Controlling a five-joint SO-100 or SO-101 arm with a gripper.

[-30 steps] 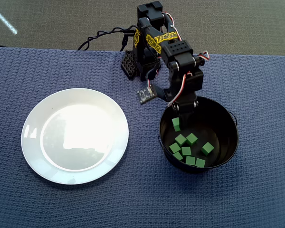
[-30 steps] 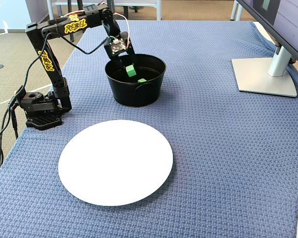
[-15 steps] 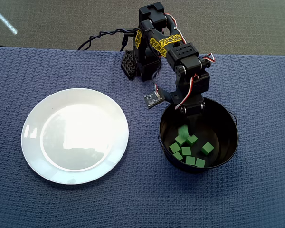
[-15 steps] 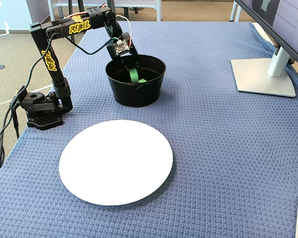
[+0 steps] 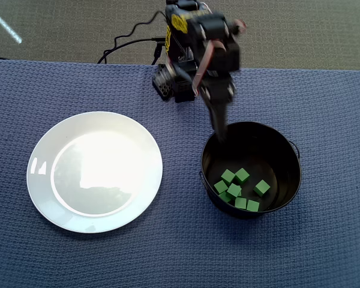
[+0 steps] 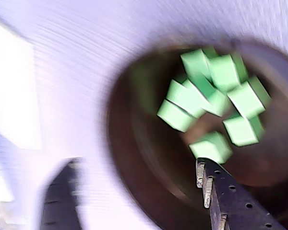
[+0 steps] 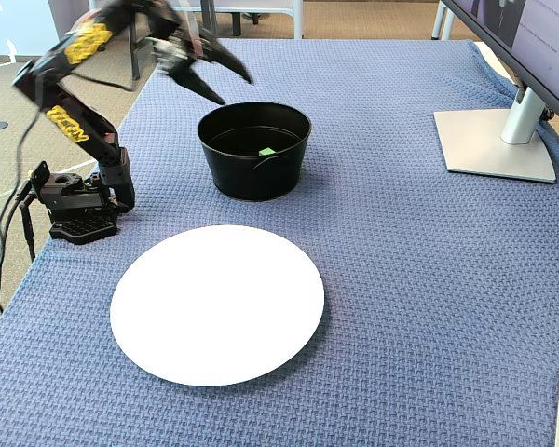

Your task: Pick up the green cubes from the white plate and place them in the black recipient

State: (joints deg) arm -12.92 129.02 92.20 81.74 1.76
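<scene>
Blue cloth covers the table. Overhead, the white plate at left lies bare; the green cubes fill the black recipient. Wrist view: cubes clustered upper right. Fixed view: the gripper, open and empty, has lifted clear upper left, so the task looks finished.

Office or lab desk: monitor stand right of the robot arm; blue woven cloth; carpet floor beyond.

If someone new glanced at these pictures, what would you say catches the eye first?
The green cubes stand out, clustered at the bottom of the black recipient on the right of the overhead view. Left of it lies the bare white plate, and the open end effector hangs blurred above the pot's rim.
</scene>
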